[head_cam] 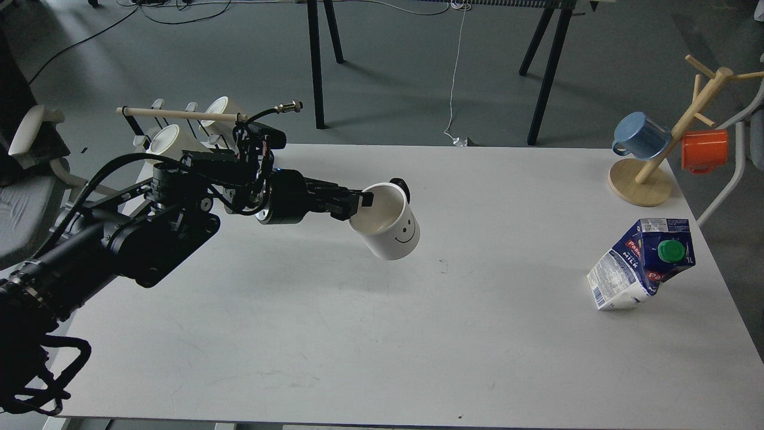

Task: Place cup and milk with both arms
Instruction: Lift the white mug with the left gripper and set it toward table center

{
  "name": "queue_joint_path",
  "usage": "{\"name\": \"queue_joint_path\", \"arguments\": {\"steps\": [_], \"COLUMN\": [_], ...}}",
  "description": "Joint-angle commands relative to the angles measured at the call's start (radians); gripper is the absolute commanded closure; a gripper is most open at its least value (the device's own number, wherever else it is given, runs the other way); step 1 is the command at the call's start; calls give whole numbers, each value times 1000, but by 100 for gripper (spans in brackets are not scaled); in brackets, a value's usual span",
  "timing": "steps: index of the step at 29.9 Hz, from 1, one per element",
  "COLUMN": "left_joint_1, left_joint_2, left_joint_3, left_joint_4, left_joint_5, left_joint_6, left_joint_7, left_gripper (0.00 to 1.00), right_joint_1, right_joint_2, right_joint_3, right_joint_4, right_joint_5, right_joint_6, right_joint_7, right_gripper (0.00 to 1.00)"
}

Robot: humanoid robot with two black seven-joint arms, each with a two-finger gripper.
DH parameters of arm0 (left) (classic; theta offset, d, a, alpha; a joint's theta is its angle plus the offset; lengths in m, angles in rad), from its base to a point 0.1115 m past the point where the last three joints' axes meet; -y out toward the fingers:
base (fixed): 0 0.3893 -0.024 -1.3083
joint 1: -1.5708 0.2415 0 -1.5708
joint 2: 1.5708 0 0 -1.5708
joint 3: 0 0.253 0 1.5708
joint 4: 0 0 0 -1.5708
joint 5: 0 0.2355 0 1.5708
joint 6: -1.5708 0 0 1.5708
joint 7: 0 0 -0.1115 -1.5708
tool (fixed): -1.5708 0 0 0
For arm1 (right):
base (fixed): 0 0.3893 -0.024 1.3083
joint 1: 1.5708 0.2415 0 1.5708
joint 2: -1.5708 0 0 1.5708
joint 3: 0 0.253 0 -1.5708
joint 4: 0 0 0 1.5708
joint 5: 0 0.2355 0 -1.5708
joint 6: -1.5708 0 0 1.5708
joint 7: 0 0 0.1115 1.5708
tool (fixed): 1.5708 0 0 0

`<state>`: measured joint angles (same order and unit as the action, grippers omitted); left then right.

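The cup [391,230], white with a black handle and a smiley face, hangs tilted above the table's middle. My left gripper [360,203] is shut on its near rim, one finger inside the mouth and one outside. The cup's base is clear of the table [358,334]. The milk [641,263], a dented blue and white carton with a green cap, stands upright near the table's right edge, far from the left gripper. My right arm and gripper are out of view.
A wooden mug tree [641,179] at the back right carries a blue mug [641,136] and an orange mug [705,150]. A rack with cream mugs [170,140] stands at the back left behind my left arm.
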<state>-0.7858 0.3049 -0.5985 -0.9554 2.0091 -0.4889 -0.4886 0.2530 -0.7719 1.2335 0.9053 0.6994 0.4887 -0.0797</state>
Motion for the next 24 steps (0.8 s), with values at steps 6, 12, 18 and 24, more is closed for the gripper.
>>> {"name": "queue_joint_path", "arguments": {"steps": [6,12,18,24], "left_joint_1": [34,66,77,100], "left_joint_2": [-139,-141,-136,-127], "left_joint_3": [43,57,57,55], "left_joint_4": [99,119,121,121], "left_joint_5": [96,97,92,86], "left_joint_6": [0,39,70,70], "left_joint_7": [0,0,0,0], "left_gripper": [96,92,84,72], "right_joint_1": [3,3,2,2], "right_joint_2": [-3,-4,-3,-3], "right_joint_3": [0,0,0,0], "right_joint_4": [0,0,0,0], "right_joint_5": [0,0,0,0], "right_joint_6": [0,0,0,0], "right_joint_7": [0,0,0,-6], "right_gripper": [2,2,2,2]}}
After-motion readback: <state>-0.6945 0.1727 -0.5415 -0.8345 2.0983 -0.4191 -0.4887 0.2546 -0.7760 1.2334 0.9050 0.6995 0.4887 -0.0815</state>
